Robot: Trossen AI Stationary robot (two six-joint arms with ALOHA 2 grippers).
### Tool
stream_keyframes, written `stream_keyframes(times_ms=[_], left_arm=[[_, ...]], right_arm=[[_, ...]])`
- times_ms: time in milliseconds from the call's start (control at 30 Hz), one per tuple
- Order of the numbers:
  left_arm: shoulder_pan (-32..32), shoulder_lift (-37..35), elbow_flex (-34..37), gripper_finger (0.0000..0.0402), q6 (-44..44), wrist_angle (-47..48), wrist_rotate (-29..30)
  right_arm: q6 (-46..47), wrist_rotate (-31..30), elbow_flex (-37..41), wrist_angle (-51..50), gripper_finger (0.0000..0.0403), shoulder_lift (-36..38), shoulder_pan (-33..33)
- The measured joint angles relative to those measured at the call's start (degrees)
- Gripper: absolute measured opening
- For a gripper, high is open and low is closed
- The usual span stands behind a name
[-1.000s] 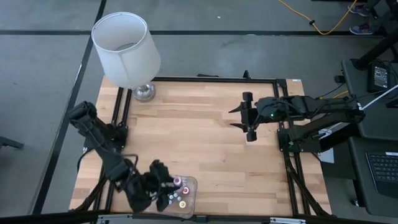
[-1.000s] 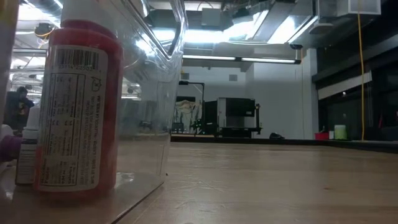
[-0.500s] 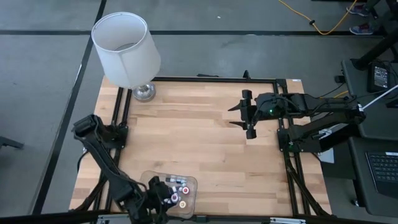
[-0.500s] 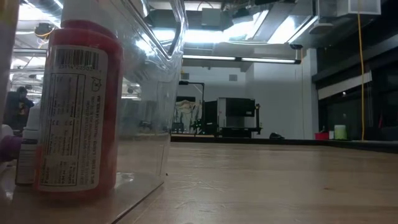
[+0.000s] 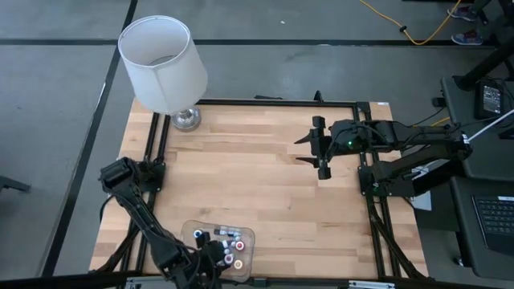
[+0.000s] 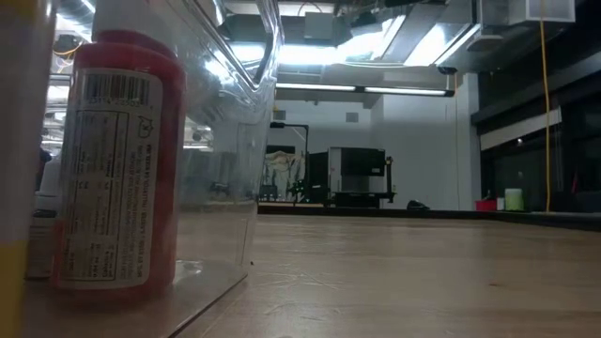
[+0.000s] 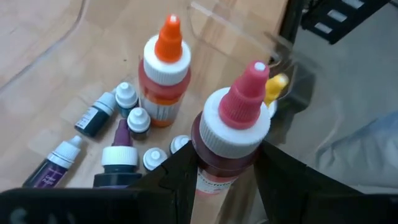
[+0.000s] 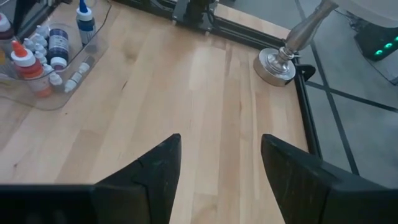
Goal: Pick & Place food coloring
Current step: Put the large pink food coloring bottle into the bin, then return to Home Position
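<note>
The left gripper (image 7: 225, 167) has dropped from beside the clear tray (image 5: 245, 238) at the surface's (image 5: 257, 177) near edge to its front corner, jaws still around a red food coloring bottle (image 7: 231, 140). The bottle is upright, pink-tipped, white-collared. Farther off, the right gripper (image 5: 321, 149) hangs unmoved over the surface, jaws wide, empty.

Left hand (image 7: 227, 165) lower over the tray (image 5: 241, 234), still around the red bottle (image 7: 229, 149).
</note>
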State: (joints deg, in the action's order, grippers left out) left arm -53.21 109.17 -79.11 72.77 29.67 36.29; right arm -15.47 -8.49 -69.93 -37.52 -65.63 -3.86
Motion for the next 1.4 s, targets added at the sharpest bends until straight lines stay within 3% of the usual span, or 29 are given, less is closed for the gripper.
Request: stream_keyframes(times_ms=[400, 733, 900, 1167, 1400], left_arm=[[0.07, 1.60, 0.00, 0.0142, -2.93, -0.10, -0.37], [0.07, 1.55, 0.00, 0.0198, -5.02, -2.54, -3.01], [0.10, 0.90, -0.11, 0.0207, -6.07, -2.02, -3.33], [0.97, -8.94, -0.79, 0.0203, -10.89, 8.94, -1.83], [3.26, -21.67, -0.81, 0.0203, -14.54, 18.41, 3.67]], right_arm=[[0.01, 0.19, 0.00, -0.04, 0.0221, 0.00, 0.00], [-0.01, 0.15, 0.00, -0.04, 0.0221, 0.00, 0.00], [-0.01, 0.15, 0.00, -0.04, 0.0221, 0.00, 0.00], [0.46, 0.15, 0.00, -0.07, 0.0221, 0.00, 0.00], [1.89, 0.13, 0.00, -0.29, 0.0221, 0.00, -0.01]])
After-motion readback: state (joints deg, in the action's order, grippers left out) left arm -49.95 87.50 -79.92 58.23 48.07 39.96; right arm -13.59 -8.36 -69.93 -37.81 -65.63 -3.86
